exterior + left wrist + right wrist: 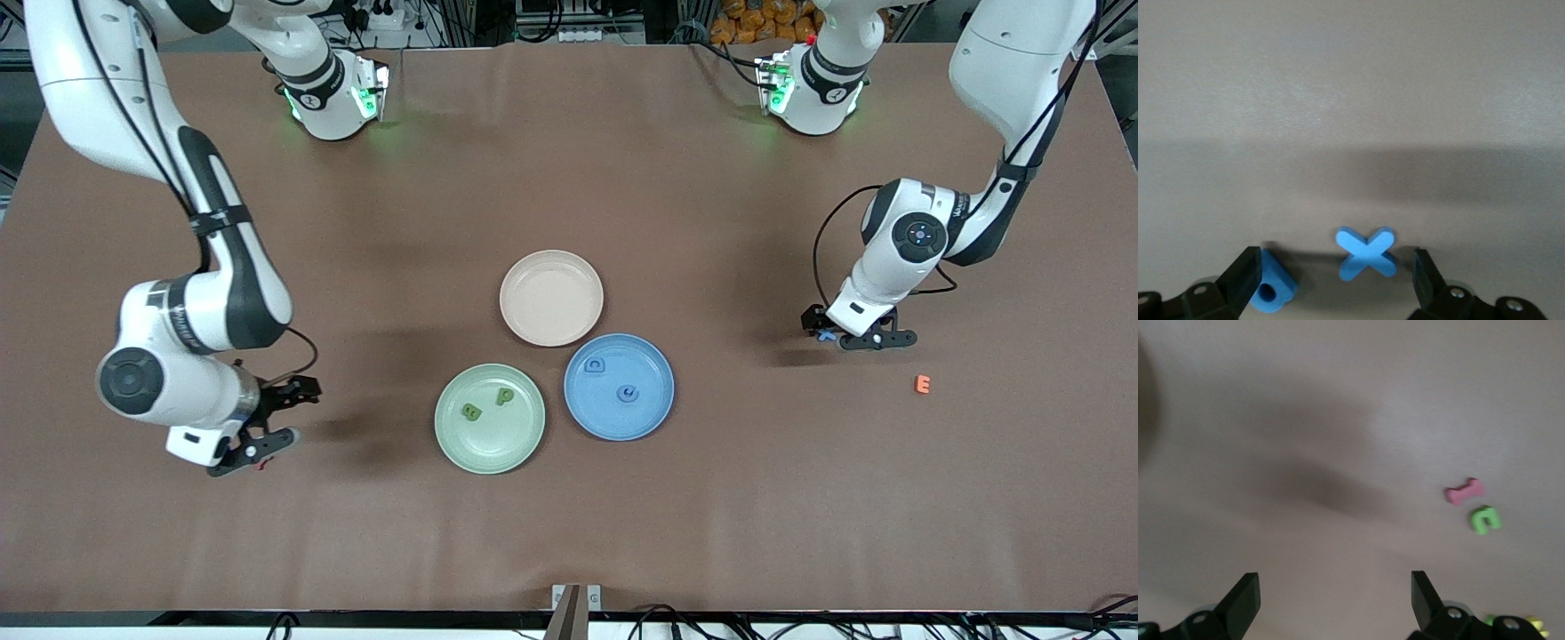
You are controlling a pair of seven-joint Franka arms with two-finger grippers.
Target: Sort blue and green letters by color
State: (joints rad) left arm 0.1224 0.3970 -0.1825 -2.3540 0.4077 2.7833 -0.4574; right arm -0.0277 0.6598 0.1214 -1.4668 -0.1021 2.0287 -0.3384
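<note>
now the left hand [1335, 280] sits low over the surface [711, 178], spread wide and holding nothing, a blue x [1367, 252] between its fingers and another blue letter [1273, 288] against one finger. the right hand [1335, 600], equally wide and empty, hangs near a green letter [1485, 519] and a pink piece [1464, 491]. at the surface's six o'clock, two green letters [487, 404] lie in the green plate [453, 444] and two blue letters [612, 379] in the blue plate [653, 409].

Front view looked down from high across the table [569, 533], facing both bases. Each wrist view looked close onto the tabletop past its own fingertips; they shared no area.
</note>
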